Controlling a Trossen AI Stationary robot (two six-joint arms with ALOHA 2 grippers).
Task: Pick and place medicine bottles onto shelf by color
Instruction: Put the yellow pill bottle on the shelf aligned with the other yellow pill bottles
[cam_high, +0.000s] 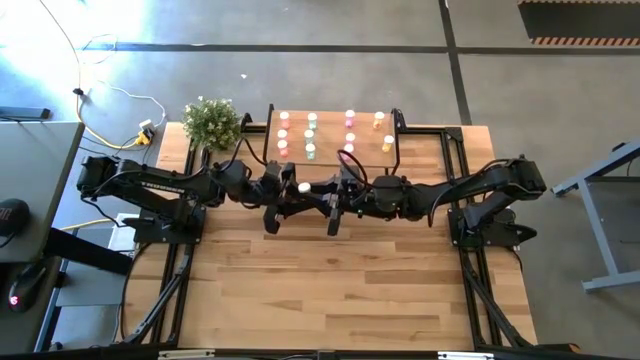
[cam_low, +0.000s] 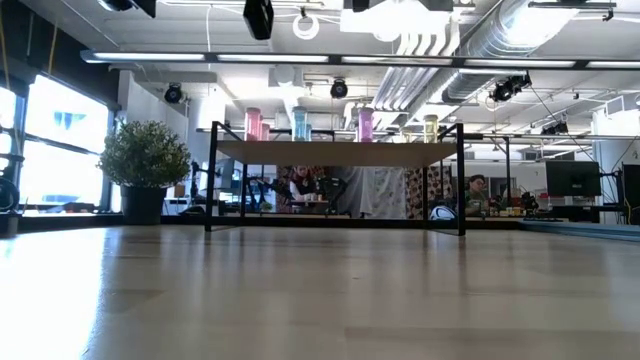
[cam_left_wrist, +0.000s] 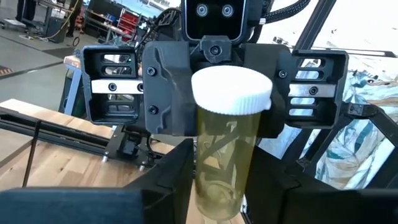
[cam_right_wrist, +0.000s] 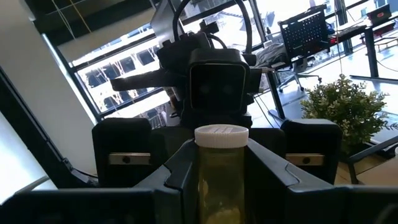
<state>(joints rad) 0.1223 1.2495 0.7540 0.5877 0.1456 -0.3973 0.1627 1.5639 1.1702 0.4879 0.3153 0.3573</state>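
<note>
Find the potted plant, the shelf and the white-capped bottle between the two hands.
potted plant (cam_high: 211, 122): high view, leafy crown.
shelf (cam_low: 340, 153): low view, front edge of wooden top.
white-capped bottle (cam_left_wrist: 231, 91): left wrist view, cap.

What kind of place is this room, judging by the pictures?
Probably a robotics lab or workshop: exposed ducts on the ceiling, desks with monitors behind the table, and a bare concrete floor.

Shelf (cam_low: 335, 152) w/ about 11 bottles (cam_low: 254, 124) on top, plant (cam_low: 146, 165) at left, ppl behind
</note>
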